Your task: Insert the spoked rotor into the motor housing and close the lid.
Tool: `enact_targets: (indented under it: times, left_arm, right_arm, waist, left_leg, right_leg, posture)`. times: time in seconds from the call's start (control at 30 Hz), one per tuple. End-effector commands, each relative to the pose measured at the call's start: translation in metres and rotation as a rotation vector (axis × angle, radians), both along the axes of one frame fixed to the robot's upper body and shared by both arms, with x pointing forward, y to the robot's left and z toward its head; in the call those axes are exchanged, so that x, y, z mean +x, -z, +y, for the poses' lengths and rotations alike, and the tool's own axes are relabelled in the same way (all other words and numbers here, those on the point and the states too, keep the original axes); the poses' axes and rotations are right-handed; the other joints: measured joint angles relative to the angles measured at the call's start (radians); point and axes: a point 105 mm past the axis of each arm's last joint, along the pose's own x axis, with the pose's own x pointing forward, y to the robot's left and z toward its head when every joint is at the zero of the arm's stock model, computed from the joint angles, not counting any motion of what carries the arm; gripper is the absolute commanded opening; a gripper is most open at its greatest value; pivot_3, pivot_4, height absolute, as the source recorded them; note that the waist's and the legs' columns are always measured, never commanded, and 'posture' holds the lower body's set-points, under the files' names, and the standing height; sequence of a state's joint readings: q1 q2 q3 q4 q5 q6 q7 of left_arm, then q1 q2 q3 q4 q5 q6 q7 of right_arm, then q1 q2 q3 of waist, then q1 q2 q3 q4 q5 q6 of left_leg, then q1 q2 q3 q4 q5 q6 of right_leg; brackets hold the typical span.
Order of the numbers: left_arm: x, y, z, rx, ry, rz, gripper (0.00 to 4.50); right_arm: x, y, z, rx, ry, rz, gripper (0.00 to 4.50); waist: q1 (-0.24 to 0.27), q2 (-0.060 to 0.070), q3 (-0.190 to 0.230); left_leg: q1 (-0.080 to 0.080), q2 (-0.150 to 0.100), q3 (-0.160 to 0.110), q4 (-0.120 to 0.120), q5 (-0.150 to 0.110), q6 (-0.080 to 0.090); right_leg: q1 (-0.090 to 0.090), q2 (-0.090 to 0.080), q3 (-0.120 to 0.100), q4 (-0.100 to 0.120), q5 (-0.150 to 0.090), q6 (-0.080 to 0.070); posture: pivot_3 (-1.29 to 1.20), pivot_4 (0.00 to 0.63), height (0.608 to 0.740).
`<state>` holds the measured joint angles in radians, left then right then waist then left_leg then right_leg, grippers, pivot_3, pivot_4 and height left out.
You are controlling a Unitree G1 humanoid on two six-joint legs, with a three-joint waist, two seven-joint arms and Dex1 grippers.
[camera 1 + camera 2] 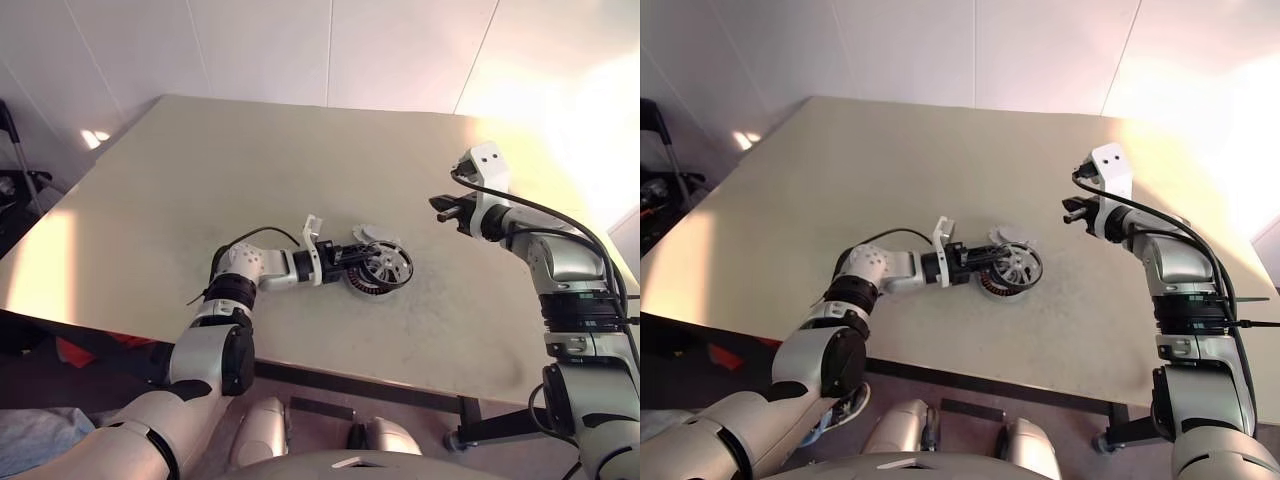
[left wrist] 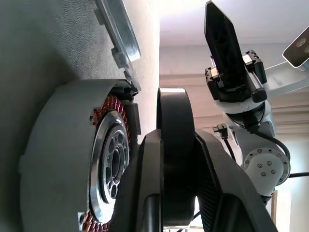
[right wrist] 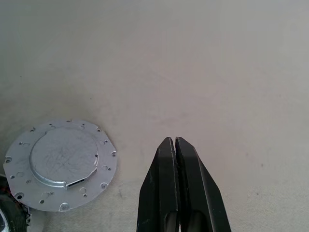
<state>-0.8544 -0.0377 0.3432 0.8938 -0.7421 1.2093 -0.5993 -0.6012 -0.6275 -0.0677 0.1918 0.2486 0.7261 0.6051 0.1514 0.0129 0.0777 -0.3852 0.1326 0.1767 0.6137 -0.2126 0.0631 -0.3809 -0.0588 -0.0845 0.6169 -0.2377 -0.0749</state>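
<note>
My left gripper (image 1: 368, 262) reaches in level across the table and is shut on the rim of the spoked rotor (image 1: 389, 266), a dark wheel with silvery spokes. The rotor is held tilted on edge just over the motor housing (image 1: 361, 287), which it partly hides. In the left wrist view the rotor's dark rim (image 2: 175, 116) sits between my fingers, close beside the housing (image 2: 67, 159) with its reddish windings and silvery centre. The pale lid (image 3: 60, 164) lies flat on the table just behind the housing. My right gripper (image 1: 443, 209) hovers shut to the right, holding nothing.
The pale table (image 1: 250, 170) stretches wide behind and to the left of the parts. Its front edge (image 1: 330, 372) runs close below the left arm. A dark stand (image 1: 15, 170) is off the table at the far left.
</note>
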Motion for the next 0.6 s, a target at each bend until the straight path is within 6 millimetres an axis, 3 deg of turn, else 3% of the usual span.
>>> enact_targets:
  times: [0.03, 0.23, 0.47, 0.6]
  left_arm:
    - [0.005, -0.010, 0.009, -0.025, -0.021, -0.040, 0.81]
    - [0.005, -0.003, 0.016, 0.003, -0.036, -0.037, 0.81]
    - [0.000, 0.009, 0.008, 0.075, -0.013, -0.074, 0.81]
    - [0.003, 0.005, 0.009, 0.065, -0.023, -0.095, 1.79]
  right_arm:
    - [0.001, -0.020, -0.005, -0.005, 0.010, -0.073, 0.00]
    - [0.005, -0.020, -0.002, -0.007, 0.004, -0.070, 0.00]
    - [0.009, -0.024, 0.002, -0.007, -0.010, -0.080, 0.00]
    - [0.008, -0.024, 0.003, -0.009, -0.014, -0.082, 0.00]
  waist:
    - [-0.001, 0.000, 0.000]
    - [-0.001, 0.000, 0.000]
    - [0.000, 0.000, 0.000]
    - [0.001, 0.000, 0.000]
  left_leg:
    - [0.000, 0.000, 0.000, 0.000, 0.000, 0.000]
    - [0.000, 0.000, 0.000, 0.000, 0.000, 0.000]
    - [0.002, 0.000, 0.000, 0.000, 0.000, 0.000]
    - [0.005, 0.000, 0.000, 0.000, 0.000, 0.000]
  right_leg:
    - [0.000, 0.000, 0.000, 0.000, 0.000, 0.000]
    - [0.000, 0.000, 0.000, 0.000, 0.000, 0.000]
    - [0.002, 0.000, 0.000, 0.000, 0.000, 0.000]
    - [0.007, 0.000, 0.000, -0.001, 0.000, 0.000]
  posture:
    - [0.00, 0.000, 0.740]
    - [0.00, 0.000, 0.740]
    - [0.00, 0.000, 0.740]
    - [0.00, 0.000, 0.740]
